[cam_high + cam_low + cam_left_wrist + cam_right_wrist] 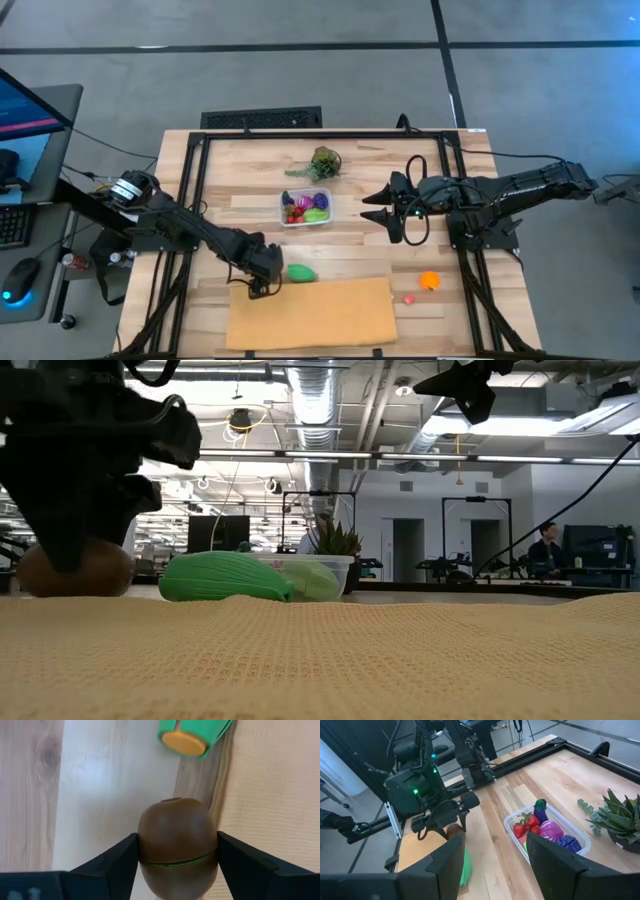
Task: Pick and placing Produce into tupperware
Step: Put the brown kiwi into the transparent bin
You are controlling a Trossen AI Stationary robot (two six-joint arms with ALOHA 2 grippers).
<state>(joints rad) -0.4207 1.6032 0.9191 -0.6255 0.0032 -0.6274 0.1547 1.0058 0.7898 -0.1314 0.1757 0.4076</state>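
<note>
Wooden table (250, 205) held the tupperware (305, 207) at centre, partly filled; at seven o'clock the left gripper (176, 857) pinched a brown produce piece (176, 845). Green (301, 272), orange (429, 280) and pink (409, 298) pieces remained; the right gripper (495, 857) waited spread.

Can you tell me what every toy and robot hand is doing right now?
left gripper: down at the table, fingers closed on the brown kiwi.
brown kiwi: gripped on both sides, beside the tan mat's edge.
green piece: lying loose on the wood by the mat.
tupperware: open, holding several produce pieces.
orange piece: loose on the table.
right gripper: open, empty, raised beside the tupperware.
</note>
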